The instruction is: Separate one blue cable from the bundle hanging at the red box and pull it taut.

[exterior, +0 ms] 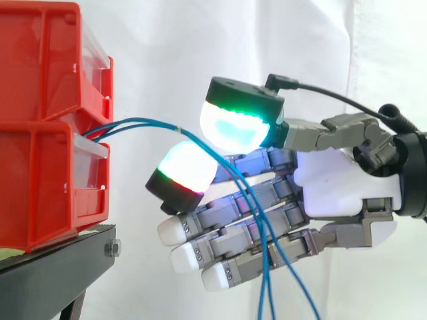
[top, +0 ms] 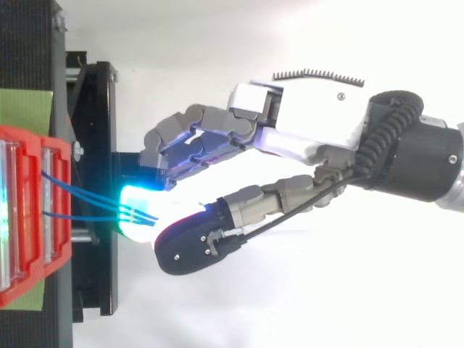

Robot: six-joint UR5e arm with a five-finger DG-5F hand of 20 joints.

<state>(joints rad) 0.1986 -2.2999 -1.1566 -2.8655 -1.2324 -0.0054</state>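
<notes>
The blue cables (exterior: pixel 143 123) leave the red bins (exterior: pixel 40 127), which are stacked at the edge of the black stand (exterior: pixel 60 257) nearest the hand (exterior: pixel 340 180). The thumb and one of the fingers (exterior: pixel 183 167) are open around the cables. The remaining fingers lie straight and close together, and the cables hang slack across them.

red bins (exterior: pixel 40 167): glossy plastic | blue cables (exterior: pixel 147 122): smooth | stand (exterior: pixel 60 267): matt metal | curtain (exterior: pixel 167 40): cloth

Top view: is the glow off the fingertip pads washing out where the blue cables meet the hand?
Top view: yes, the pads' cyan-white glare swallows the blue cables right where they reach the hand, so contact is unreadable there. Side view: the pads glow green and white with little spill; the cables are traceable, passing loose between two lit pads, then hanging down.
</notes>
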